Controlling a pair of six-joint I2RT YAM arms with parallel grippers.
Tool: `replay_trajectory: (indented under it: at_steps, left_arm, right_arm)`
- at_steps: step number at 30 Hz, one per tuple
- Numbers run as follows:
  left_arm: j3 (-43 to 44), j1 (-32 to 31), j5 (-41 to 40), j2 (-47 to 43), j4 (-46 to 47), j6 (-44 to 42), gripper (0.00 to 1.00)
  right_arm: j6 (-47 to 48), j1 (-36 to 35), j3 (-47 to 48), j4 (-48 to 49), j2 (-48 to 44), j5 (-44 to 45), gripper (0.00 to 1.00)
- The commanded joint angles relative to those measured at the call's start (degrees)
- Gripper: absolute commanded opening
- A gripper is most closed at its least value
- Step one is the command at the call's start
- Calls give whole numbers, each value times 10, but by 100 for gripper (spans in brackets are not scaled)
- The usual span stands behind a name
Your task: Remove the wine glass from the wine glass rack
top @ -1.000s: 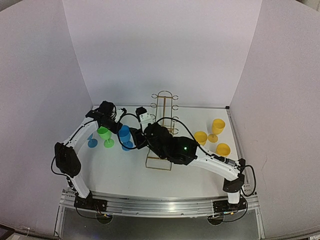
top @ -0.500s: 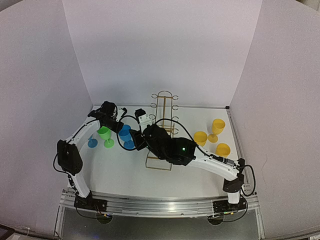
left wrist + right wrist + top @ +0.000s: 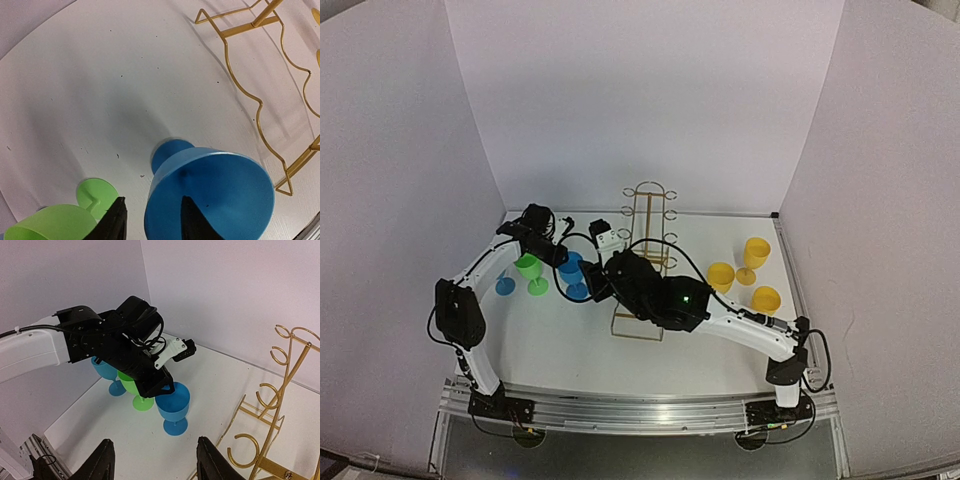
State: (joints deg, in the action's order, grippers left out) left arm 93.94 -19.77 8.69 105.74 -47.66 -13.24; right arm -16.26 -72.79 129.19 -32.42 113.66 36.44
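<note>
The gold wire wine glass rack (image 3: 646,262) stands mid-table, also visible in the left wrist view (image 3: 260,112) and the right wrist view (image 3: 280,390). No glass hangs on the rack parts in view. A blue wine glass (image 3: 570,270) stands upright on the table to its left (image 3: 215,195) (image 3: 173,402). My left gripper (image 3: 563,257) (image 3: 152,222) is open directly over it. One finger is inside the cup and the other outside the rim, with a gap showing. My right gripper (image 3: 595,285) (image 3: 157,462) is open and holds nothing, hovering in front of the blue glass.
A green glass (image 3: 530,268) and a second blue glass (image 3: 505,285) stand left of the first. Three yellow glasses (image 3: 721,275) (image 3: 756,252) (image 3: 766,298) stand at the right. White walls enclose the table on three sides. The right arm's cable loops above the glasses.
The right arm has crept slightly toward the front left. The left arm has shifted very little, and the blue glass stands in the same spot.
</note>
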Motion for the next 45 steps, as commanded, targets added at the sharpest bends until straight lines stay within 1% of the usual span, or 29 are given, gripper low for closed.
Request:
replay_trajectory:
  at_steps: [1, 6, 8, 11, 13, 16, 18, 21, 22, 23, 25, 27, 30, 31, 32, 33, 34, 36, 38, 41, 45]
  left_arm:
    - [35, 7, 12, -22, -2, 7, 47]
    - [52, 9, 19, -68, 4, 8, 60]
    - [52, 9, 24, -92, 6, 13, 62]
    - [49, 13, 34, -139, 9, 35, 66]
    - [36, 18, 33, -185, 25, 51, 69]
    - [-34, 20, -2, -269, 84, 84, 74]
    - [-92, 20, -33, -325, 132, 103, 75]
    - [-186, 25, -115, -409, 208, 127, 77]
    - [-214, 37, -130, -429, 217, 146, 78]
    - [-233, 61, -127, -448, 221, 163, 78]
    - [-276, 106, -102, -476, 218, 193, 78]
    - [-340, 146, -58, -514, 241, 183, 76]
    - [-430, 207, -6, -576, 288, 181, 76]
    - [-456, 228, 19, -590, 297, 181, 79]
    - [-485, 242, 46, -604, 308, 175, 84]
    - [-515, 269, 72, -618, 322, 160, 90]
    - [-544, 289, 83, -631, 333, 148, 94]
    - [-582, 320, 85, -654, 358, 142, 99]
    - [-607, 341, 85, -669, 372, 140, 100]
    - [-625, 351, 57, -676, 382, 141, 100]
    - [-644, 356, 42, -680, 382, 133, 100]
  right_arm:
    - [8, -1, -6, 18, -33, 14, 52]
    - [4, 18, -21, 18, -46, 7, 54]
    - [7, 28, -28, 18, -55, 8, 55]
    - [23, 43, -47, 18, -85, 54, 57]
    - [30, 67, -71, 18, -118, 77, 58]
    - [30, 110, -145, 17, -182, 104, 59]
    - [40, 132, -199, 17, -228, 142, 59]
    - [45, 181, -300, 15, -319, 183, 59]
    - [41, 198, -340, 14, -350, 188, 59]
    - [39, 215, -374, 13, -378, 201, 59]
    - [37, 230, -462, 7, -435, 233, 59]
    - [25, 237, -550, -2, -481, 245, 60]
    - [1, 245, -654, -6, -542, 225, 60]
    - [-6, 245, -684, -6, -559, 222, 61]
    - [-12, 246, -712, -7, -572, 222, 61]
    - [-23, 246, -739, -7, -587, 221, 61]
    - [-28, 246, -765, -3, -604, 216, 61]
    - [-19, 246, -806, 16, -625, 199, 61]
    - [6, 246, -850, 49, -645, 175, 62]
    - [38, 246, -905, 105, -678, 147, 64]
    - [66, 246, -973, 171, -756, 146, 67]
